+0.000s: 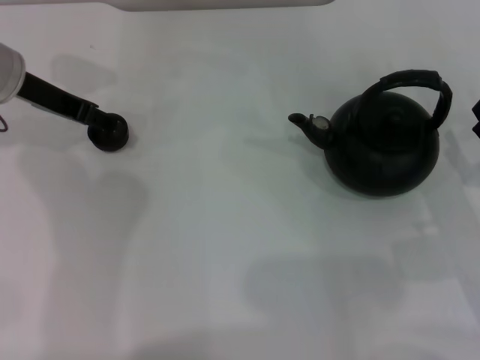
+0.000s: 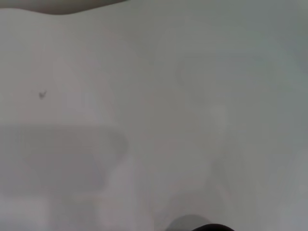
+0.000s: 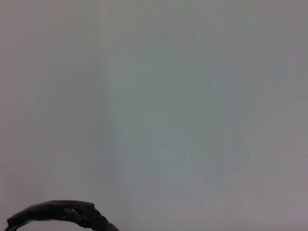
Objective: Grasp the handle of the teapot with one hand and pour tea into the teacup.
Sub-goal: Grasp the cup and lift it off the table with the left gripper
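While nothing has hold of the handle point(image 1: 411, 81) yet, I read the coming move as the left arm's, at the cup. The teapot point(image 1: 382, 146) stands upright on the counter point(image 1: 225, 247) at the right, spout pointing left, and its handle arches over the lid, running roughly left to right. All I can see of the right claw point(image 1: 476, 118) is a dark sliver at the right edge of the head view, just beside the handle's right end; it is spread. The right wrist view catches only a piece of the handle's arc point(image 3: 57, 214), so the handle sits close under that arm.

Far off at the left, the left claw point(image 1: 96, 120) reaches in to the teacup point(image 1: 109, 133) and looks pinched on its rim, though the dark shapes merge. Cup and pot are well apart, so I judge the pot must travel left.
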Robot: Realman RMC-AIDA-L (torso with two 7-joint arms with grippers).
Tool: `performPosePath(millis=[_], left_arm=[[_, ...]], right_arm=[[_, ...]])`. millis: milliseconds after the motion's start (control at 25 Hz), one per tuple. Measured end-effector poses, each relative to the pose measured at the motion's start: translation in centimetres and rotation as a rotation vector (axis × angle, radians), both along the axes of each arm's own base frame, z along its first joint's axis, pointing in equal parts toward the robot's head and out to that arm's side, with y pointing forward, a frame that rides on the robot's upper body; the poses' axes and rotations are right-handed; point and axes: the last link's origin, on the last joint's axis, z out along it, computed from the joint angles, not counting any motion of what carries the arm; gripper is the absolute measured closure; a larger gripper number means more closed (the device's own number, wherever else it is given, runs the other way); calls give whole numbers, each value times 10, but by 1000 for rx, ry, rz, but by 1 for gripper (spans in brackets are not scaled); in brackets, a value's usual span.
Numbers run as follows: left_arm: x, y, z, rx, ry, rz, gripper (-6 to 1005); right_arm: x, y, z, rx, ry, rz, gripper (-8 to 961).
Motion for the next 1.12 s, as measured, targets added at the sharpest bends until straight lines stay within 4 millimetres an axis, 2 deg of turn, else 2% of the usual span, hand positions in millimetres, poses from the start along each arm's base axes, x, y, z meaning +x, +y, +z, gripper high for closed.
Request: performPosePath(millis=[1120], left_arm=[[-4,1,-12,8,6,-17,199]], right_arm=[[1,-4,-2,-3,4,-8,78]])
